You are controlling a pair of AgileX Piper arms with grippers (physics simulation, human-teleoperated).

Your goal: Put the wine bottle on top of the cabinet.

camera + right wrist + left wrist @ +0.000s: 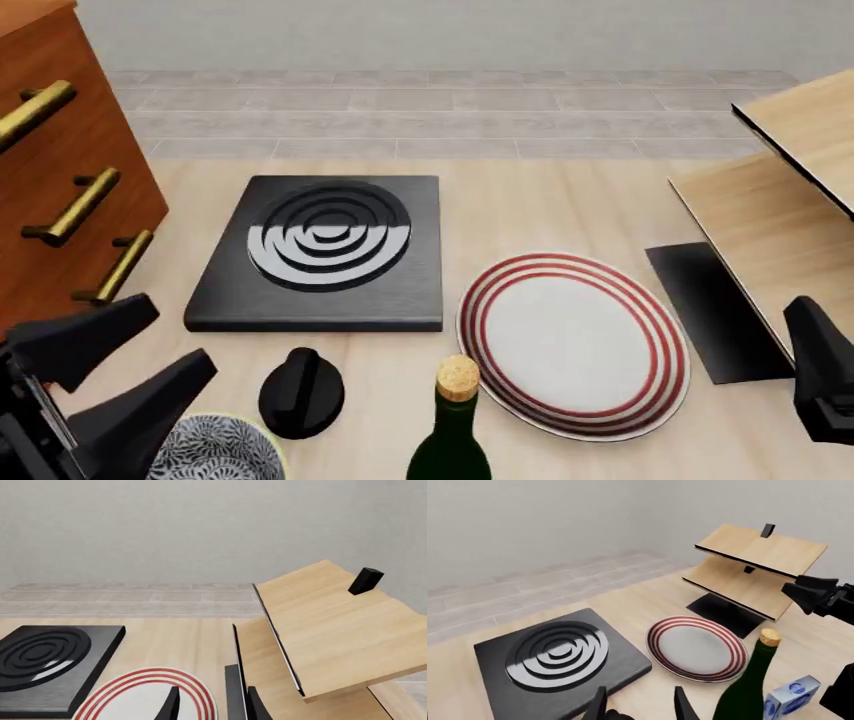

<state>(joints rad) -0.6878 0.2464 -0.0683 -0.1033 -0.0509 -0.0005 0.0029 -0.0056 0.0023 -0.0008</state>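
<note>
Front view: glossy green wine bottle (451, 440), cork-topped, stands upright between empty, spread left gripper (127, 385) and right gripper (825, 375), whose opening I cannot tell.

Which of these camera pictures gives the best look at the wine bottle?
The left wrist view: the wine bottle shows its cork, slim neck and green shoulder, standing beside the striped plate. The front view catches only its cork, neck and shoulder at the bottom edge. The right wrist view does not show it at all.
</note>
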